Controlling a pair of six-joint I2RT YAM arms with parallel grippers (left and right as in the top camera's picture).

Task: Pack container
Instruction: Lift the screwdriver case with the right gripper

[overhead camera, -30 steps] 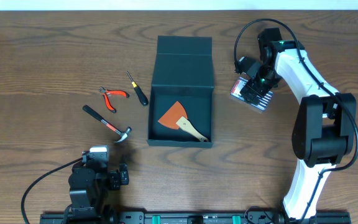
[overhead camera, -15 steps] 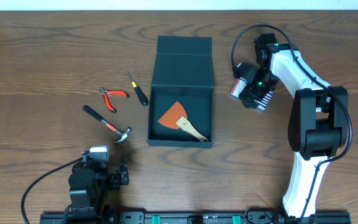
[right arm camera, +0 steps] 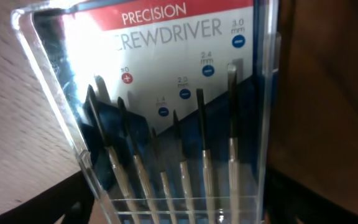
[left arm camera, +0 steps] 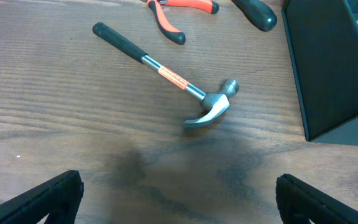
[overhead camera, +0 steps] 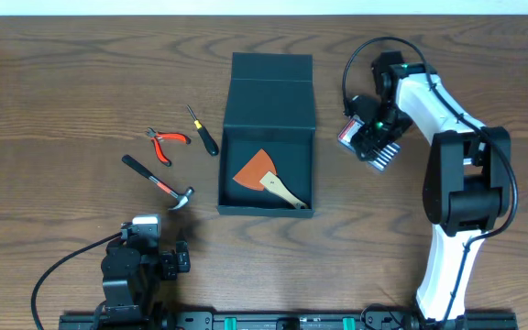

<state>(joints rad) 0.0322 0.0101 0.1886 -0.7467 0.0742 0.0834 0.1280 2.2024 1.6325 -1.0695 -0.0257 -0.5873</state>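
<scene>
Right gripper [overhead camera: 366, 138] shifts slightly left, jaws closing on precision screwdriver case [right arm camera: 166, 112], open container [overhead camera: 271, 87] just beside. Left gripper [left arm camera: 179, 190] idle, jaws apart. Next, likely: lift case, reach over container, lower, release.

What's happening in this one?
The right gripper is closing on a clear case of precision screwdrivers just right of the open box, which already has an orange-bladed tool inside. The left gripper sits open and idle near the hammer, which lies with pliers and a screwdriver on the table left of the box, not yet packed.
</scene>
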